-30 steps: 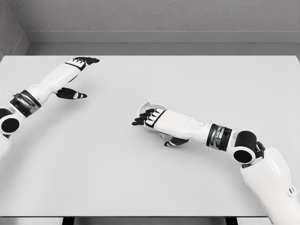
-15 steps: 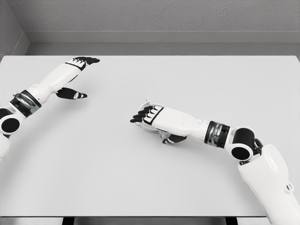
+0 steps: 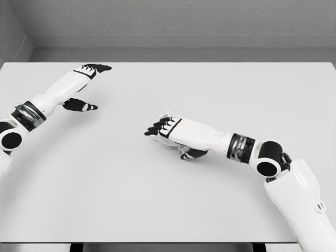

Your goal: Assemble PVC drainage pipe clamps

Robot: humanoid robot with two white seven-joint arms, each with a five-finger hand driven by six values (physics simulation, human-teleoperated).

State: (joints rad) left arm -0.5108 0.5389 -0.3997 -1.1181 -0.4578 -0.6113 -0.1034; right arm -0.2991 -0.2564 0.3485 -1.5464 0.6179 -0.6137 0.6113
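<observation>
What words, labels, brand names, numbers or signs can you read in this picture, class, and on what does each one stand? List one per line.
None: no readable text shows anywhere in the head view.
The table is plain white.
The left hand and the right hand bear only black and white panels, no lettering.
The pale clamp piece under the right hand is mostly hidden; no marking shows on it.

We see the clamp [image 3: 167,144], a pale grey ring-shaped part, lying flat on the table near its centre, largely hidden, only its rim edges visible
</observation>
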